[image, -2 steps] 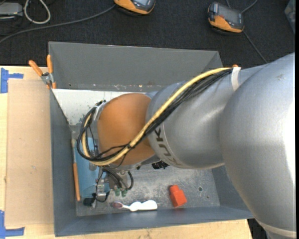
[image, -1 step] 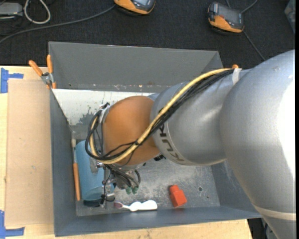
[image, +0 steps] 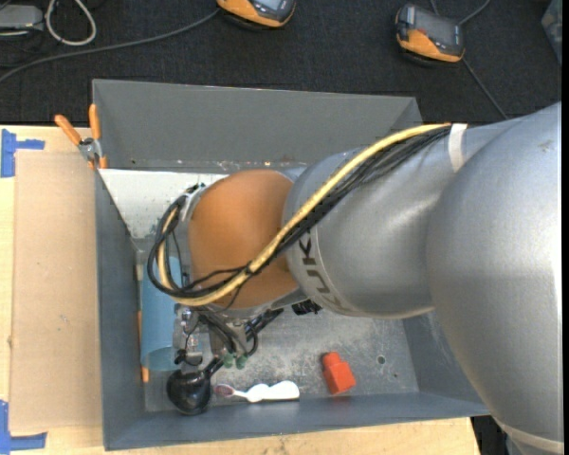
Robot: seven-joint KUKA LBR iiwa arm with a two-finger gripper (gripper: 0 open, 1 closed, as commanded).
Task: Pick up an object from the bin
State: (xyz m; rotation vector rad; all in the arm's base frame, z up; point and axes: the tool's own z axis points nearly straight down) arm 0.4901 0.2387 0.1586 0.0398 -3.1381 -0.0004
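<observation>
Dark carpet point(image: 341, 55) covers the floor beyond the grey metal bin point(image: 256, 121), with two orange-and-grey devices point(image: 256, 0) and some loose cords point(image: 71, 17) lying on it. Inside the bin, the small orange block point(image: 338, 373) on the bare floor makes a handy marker. Left of the block and near it lies a slim white piece point(image: 268, 392), lengthwise along the near wall. Further left, just past the end of that white piece, sits a black rounded thing point(image: 188, 392), close to the bin's corner. Beyond that, well left of the block, a pale blue cylinder point(image: 157, 316) lies along the side wall.

The big silver arm point(image: 436, 226) passes above the block, its wrist under an orange cover point(image: 237, 230) looped with black and yellow cables point(image: 294, 221). The gripper point(image: 199, 351) hangs left of the block, right over the black rounded thing and beside the blue cylinder. Whether the claw is spread or pressed together I cannot tell from where I stand, nor whether it touches the black thing.
</observation>
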